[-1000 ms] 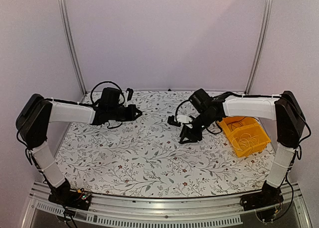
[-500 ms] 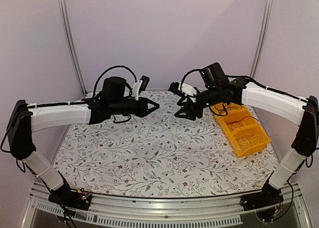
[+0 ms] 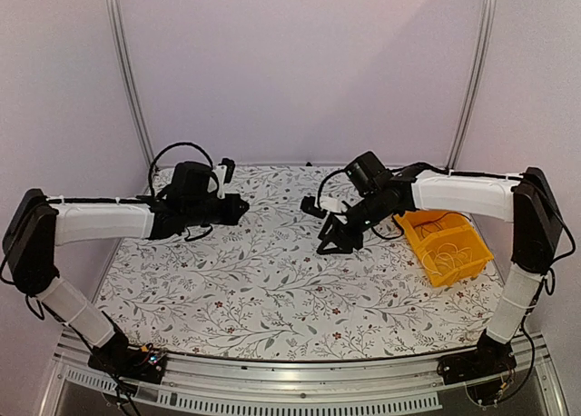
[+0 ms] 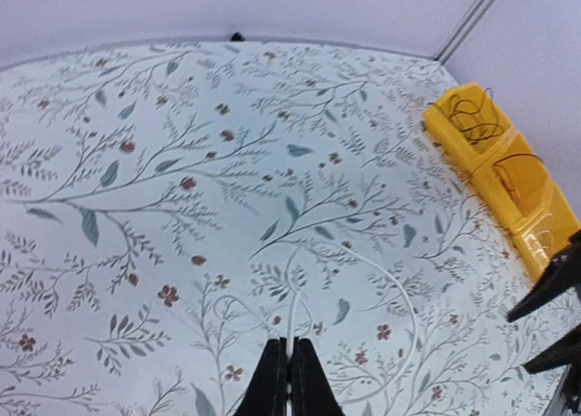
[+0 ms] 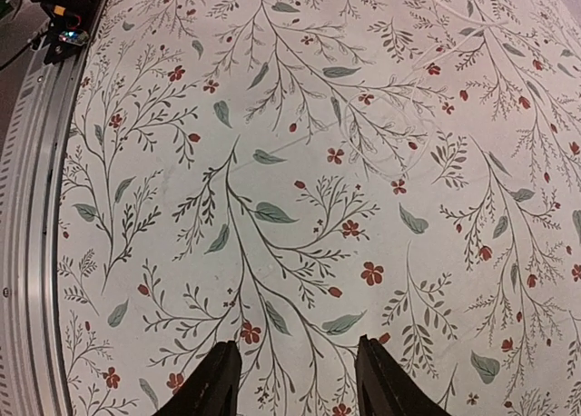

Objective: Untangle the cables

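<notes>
White cable (image 4: 293, 316) mid-table (yellow bin (image 4: 490, 198) at edge)

No text, label, brand, number or sign is legible in any view. The tablecloth (image 3: 272, 280) carries only a printed pattern of leaves and red flowers. The visible walls of the yellow bin (image 3: 454, 275) are plain.

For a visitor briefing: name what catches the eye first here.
The yellow bin at the right edge of the flowered table stands out, with thin cables curled inside. Near the middle, the left end effector is shut on a white cable that loops across the cloth. The right end effector is open and holds nothing.
</notes>
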### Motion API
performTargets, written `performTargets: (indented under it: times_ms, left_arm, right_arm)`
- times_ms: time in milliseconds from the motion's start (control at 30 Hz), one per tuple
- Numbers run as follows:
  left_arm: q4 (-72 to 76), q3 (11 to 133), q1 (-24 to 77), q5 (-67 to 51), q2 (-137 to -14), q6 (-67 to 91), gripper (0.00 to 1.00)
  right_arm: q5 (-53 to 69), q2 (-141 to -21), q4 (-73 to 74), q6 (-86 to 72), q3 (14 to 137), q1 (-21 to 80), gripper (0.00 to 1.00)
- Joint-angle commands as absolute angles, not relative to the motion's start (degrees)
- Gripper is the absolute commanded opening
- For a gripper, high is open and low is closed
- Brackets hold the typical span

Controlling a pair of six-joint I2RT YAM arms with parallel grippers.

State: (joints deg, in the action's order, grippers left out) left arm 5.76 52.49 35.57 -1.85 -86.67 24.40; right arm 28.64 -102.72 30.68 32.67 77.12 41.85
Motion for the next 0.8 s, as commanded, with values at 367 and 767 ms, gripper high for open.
performTargets:
  times_ms: [367, 767]
  left_arm:
    - [13.69, 43.07, 29.78, 4.09, -95.54, 29.62, 0.00]
    - [16.33, 42.54, 28.53, 0.82, -98.53, 32.46, 0.00]
  right_arm:
    - [26.23, -114.55, 32.96, 34.28, 91.16, 50.10, 0.36]
    - [26.06, -134.15, 33.39, 25.93, 110.94, 50.57, 0.40]
